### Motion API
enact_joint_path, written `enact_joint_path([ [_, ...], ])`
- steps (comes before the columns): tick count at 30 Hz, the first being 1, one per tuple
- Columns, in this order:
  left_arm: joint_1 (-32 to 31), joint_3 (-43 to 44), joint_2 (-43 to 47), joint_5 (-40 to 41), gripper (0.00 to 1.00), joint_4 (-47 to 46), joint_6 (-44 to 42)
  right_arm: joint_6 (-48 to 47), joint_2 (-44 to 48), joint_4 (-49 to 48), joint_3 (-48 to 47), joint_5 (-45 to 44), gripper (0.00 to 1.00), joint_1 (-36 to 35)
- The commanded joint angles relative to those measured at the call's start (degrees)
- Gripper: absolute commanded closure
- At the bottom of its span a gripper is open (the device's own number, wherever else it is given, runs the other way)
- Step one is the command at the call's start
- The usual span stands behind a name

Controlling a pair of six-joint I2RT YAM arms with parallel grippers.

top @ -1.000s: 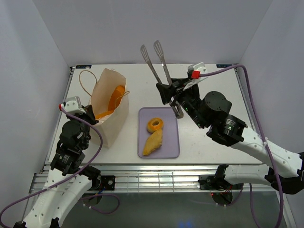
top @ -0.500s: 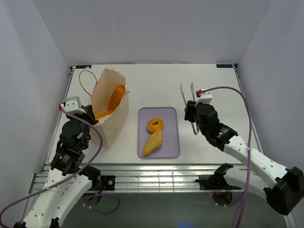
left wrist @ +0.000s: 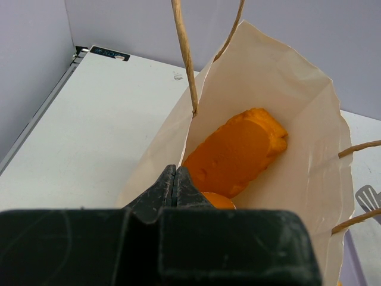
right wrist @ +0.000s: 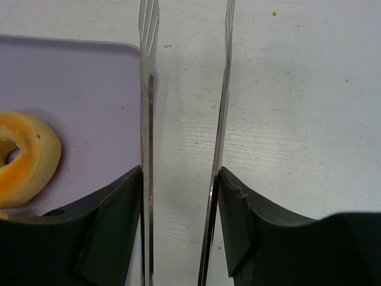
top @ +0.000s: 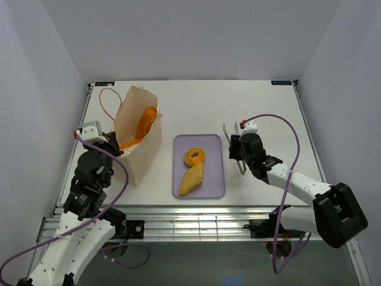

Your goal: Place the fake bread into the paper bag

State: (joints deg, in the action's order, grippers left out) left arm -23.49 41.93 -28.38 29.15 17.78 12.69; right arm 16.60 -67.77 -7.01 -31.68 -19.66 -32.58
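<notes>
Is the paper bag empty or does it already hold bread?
Not empty: the open paper bag holds an orange flat loaf, with a second piece partly hidden below.

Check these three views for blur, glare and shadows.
Top external view: even soft light, sharp throughout, faint shadows only. Left wrist view: the left gripper is a dark, blurred mass; the bread in the paper bag is in focus. Right wrist view: the tongs glint slightly; the right gripper looks soft.

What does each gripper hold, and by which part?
Right gripper: the tongs, clamped across both arms. Left gripper: the paper bag, pinched at its near rim.
</notes>
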Motion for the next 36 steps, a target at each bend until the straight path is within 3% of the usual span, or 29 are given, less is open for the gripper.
enact_joint_path([
  [1, -0.33, -0.1, 0.26, -0.85, 0.99, 0.41, -0.03, 1.51, -2.71, -6.18, 0.66, 2.26, 0.43, 1.46],
  [20, -0.33, -0.01, 0.26, -0.76, 0.99, 0.41, -0.12, 2.91, -11.42, -6.36, 1.62, 7.18, 0.33, 5.16],
  [36, -0.33, 0.34, -0.71, 0.03, 0.98, 0.41, -0.47, 2.12, -12.48, -1.26, -2.42, 9.11, 0.15, 5.95],
])
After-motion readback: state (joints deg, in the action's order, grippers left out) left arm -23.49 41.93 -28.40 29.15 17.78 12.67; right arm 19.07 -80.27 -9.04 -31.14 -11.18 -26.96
